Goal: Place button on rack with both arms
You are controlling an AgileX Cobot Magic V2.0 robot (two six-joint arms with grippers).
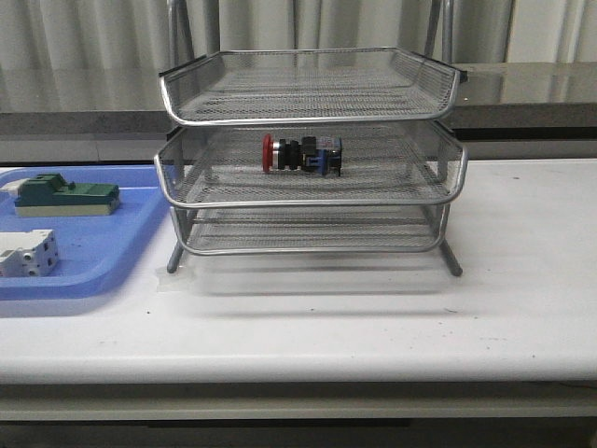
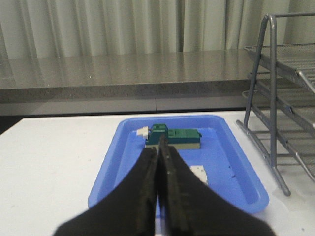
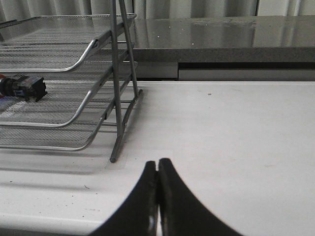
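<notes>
The rack (image 1: pixel 311 149) stands at the table's (image 1: pixel 522 280) centre with the button (image 1: pixel 300 155) lying on its side in the middle tier, while the tray (image 1: pixel 121 257) lies just left of it, holding two modules (image 1: pixel 65 194).

Pale, off-white curtains (image 1: pixel 93 37) hanging in vertical folds across the whole back of the room. In front of them, a long grey speckled stone ledge (image 1: pixel 541 89) with a glossy top, catching soft reflections. Below that, a plain white surface (image 1: pixel 522 280), matte, lightly scuffed, with a thick front edge. Even, dim indoor light; faint shadows.
</notes>
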